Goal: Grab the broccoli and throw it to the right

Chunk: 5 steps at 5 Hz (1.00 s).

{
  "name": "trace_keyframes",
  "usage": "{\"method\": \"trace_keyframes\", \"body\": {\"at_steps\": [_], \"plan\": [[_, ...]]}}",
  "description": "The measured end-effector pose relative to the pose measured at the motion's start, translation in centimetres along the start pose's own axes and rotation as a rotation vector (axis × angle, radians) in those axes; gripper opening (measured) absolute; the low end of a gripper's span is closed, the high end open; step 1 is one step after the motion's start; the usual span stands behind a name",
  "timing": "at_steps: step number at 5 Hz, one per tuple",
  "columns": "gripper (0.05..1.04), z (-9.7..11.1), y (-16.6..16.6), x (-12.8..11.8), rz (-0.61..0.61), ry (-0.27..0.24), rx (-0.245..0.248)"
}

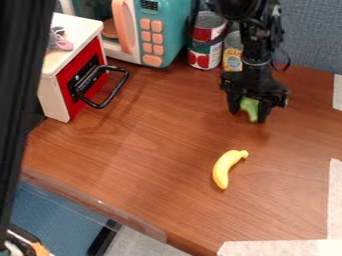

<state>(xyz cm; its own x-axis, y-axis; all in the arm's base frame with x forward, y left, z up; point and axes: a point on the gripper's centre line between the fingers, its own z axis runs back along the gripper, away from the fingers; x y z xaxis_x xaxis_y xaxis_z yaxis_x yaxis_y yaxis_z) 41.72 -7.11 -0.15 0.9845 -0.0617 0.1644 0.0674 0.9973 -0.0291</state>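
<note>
Spreading beneath your work, the wood-grain table [153,140] carries a toy microwave [174,27] at its back edge. Near that edge, toward the right corner, your black gripper [248,115] is closed on the toy broccoli [250,106]. Grasping looks done; next, swing it toward the right edge and release.

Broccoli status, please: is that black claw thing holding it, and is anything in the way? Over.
Gripper closed on broccoli. Banana lies nearer the camera, probably not blocking a rightward move.
</note>
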Motion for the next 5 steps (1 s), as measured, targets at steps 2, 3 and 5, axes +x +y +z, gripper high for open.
{"method": "trace_keyframes", "body": {"at_steps": [2,3,5], "plan": [[1.002,0.2,0.2,-0.4,0.027,0.076,0.024],[1.001,3.9,0.2,0.6,0.038,0.016,0.022],[1.001,8.4,0.0,1.2,0.039,-0.069,0.029]]}}
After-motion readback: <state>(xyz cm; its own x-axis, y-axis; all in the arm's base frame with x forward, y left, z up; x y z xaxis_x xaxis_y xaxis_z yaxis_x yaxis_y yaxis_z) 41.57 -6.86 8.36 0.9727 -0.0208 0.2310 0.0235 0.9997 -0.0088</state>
